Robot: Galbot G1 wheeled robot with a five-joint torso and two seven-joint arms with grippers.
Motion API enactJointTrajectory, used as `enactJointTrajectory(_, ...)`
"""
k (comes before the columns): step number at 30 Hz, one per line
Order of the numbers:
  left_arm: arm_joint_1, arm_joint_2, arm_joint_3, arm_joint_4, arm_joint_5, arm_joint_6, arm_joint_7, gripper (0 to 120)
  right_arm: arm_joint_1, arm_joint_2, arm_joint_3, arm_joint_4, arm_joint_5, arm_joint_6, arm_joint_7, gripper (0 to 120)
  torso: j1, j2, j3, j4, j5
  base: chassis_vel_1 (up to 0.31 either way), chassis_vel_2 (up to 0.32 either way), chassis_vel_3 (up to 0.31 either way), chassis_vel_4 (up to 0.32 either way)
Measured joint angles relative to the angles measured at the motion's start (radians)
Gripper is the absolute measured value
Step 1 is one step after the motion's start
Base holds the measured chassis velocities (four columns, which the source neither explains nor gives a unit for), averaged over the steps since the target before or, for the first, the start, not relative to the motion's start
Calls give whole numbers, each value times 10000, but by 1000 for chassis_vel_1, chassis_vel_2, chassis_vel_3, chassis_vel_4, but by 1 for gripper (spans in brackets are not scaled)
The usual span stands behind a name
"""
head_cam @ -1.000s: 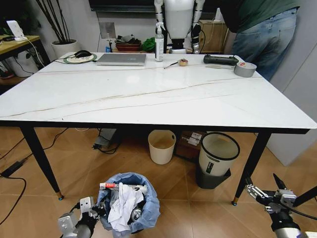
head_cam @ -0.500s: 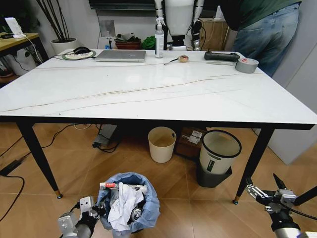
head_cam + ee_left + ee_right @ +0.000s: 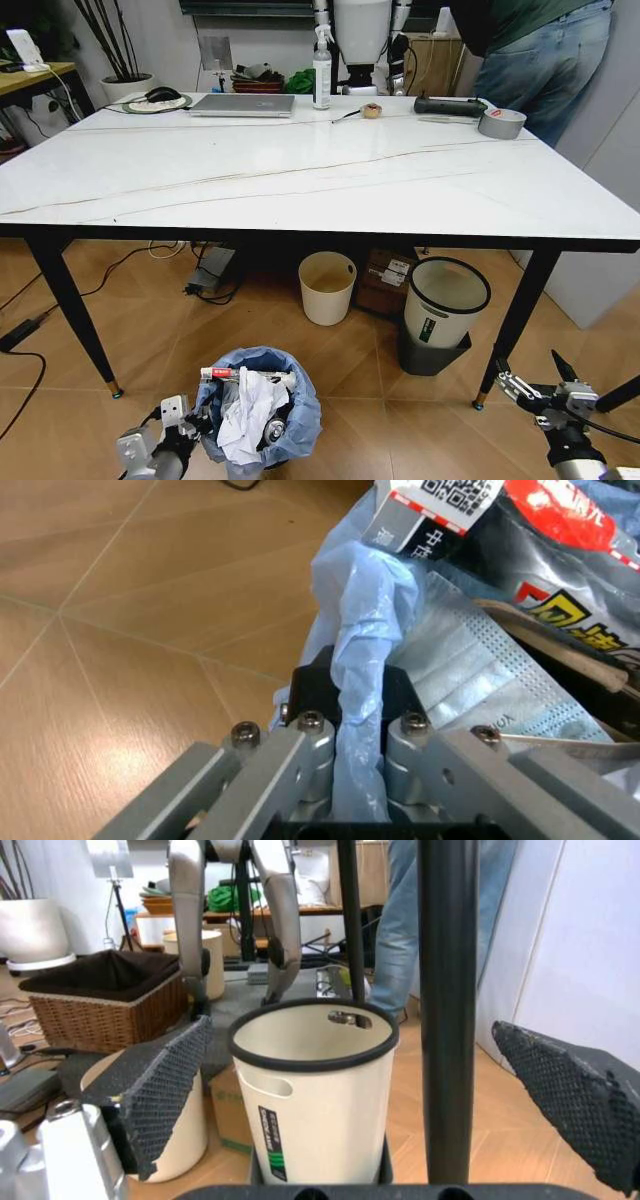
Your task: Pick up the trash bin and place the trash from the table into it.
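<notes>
My left gripper (image 3: 358,727) clamps the light-blue bag at the rim of the trash bin (image 3: 258,405), which sits on the floor before the table (image 3: 330,180). My right gripper (image 3: 360,1095) hangs spread wide, grasping nothing, facing a white bin with a black rim (image 3: 312,1087).

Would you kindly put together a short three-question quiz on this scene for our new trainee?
1. True or false: the left end effector is shut on the light-blue bag of the trash bin.
2. Multiple choice: where does the trash bin stand? A) on the table B) on the wooden floor in front of the table C) inside the white bin with black rim
3. Fill in: the right end effector hangs low near the table's front right leg with its fingers ____.

Key
1. True; the wrist view shows the bag pinched between the fingers.
2. B
3. open, holding nothing
</notes>
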Motion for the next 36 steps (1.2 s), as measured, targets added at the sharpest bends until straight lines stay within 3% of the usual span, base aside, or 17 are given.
enactJointTrajectory(36,-301,-39,78,473,30,7,3,2,0,0,0,0,0,0,0,100,-358,-1366,-1009,0,0,0,0,0,0)
